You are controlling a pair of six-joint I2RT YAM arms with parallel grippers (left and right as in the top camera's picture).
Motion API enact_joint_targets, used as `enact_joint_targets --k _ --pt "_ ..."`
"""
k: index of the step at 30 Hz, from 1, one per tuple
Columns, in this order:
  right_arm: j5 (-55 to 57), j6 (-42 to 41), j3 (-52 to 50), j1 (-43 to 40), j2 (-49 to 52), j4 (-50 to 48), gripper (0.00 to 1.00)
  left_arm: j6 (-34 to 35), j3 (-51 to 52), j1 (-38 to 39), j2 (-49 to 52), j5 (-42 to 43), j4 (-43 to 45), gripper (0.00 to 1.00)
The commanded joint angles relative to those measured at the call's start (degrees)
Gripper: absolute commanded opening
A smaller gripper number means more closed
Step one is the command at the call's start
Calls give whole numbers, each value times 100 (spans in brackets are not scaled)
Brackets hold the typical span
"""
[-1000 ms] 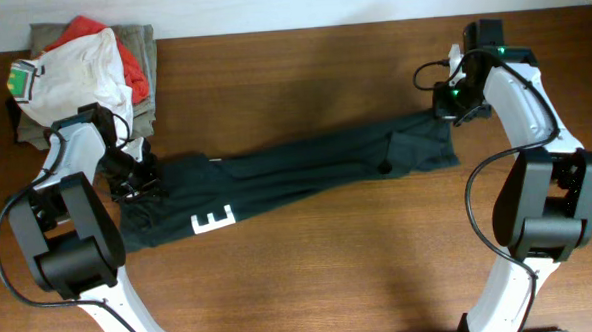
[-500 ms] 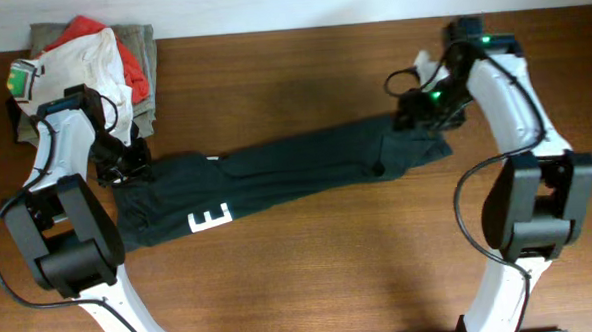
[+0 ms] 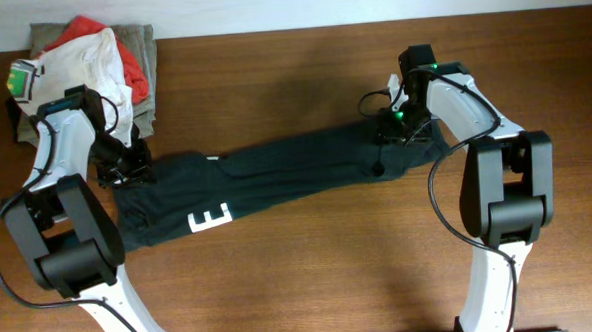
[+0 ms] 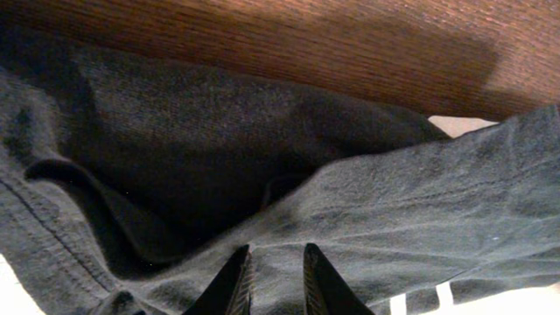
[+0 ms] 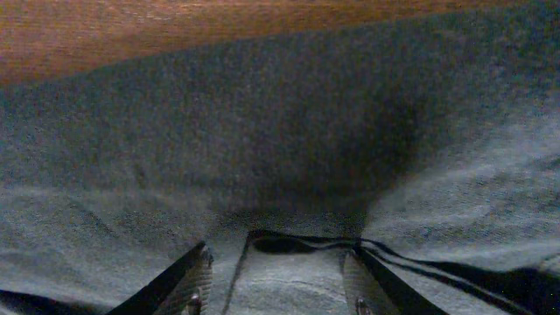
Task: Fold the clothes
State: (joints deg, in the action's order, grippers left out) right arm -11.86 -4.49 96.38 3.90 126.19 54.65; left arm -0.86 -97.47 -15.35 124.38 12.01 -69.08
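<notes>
Brown wooden worktop (image 3: 311,285), strewn with black T-shirt (image 3: 286,174) stretched in a long band across the middle, white letter E facing up. Left fingers (image 4: 273,278) nearly closed, empty just above its left end; right fingers (image 5: 278,278) spread over the right end, cloth bunched between. Heap of other garments (image 3: 81,65) at far-left corner

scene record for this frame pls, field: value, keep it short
garment: black T-shirt, lying in a long band across the wooden table
print: white block letter visible near the left end
left tool: at the shirt's left end, fingers close together and empty just above the fabric
right tool: at the shirt's right end, fingers spread over the fabric
other items: pile of clothes at the far-left corner, white on top of red and olive
fold state: not yet a neat fold
</notes>
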Motion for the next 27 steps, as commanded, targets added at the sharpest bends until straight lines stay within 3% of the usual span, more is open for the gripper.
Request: enact_joint_targets --k 1,3,4,6,9,13,19,27 --pt "164 -55 -48 59 85 -59 39 -87 -83 -39 -55 83 -20 20" --pt "258 -55 -48 57 85 -96 27 -87 -83 -39 -55 83 -20 20" --pt "334 -57 -48 59 85 -94 15 -87 -83 -39 -55 83 -22 20" --pt "356 -55 -48 57 85 -94 5 -87 -83 -39 -55 83 -20 20" --pt "417 -55 238 9 83 111 4 -87 -83 -42 -55 81 -20 20" --pt "492 -50 1541 -328 83 901 4 -90 -83 -42 -55 81 -17 20" --pt "1394 -55 1532 -664 83 809 4 -90 -83 -42 -55 61 -2 20" --pt "1392 -52 949 -737 90 450 6 -85 -85 -42 -57 90 -20 20"
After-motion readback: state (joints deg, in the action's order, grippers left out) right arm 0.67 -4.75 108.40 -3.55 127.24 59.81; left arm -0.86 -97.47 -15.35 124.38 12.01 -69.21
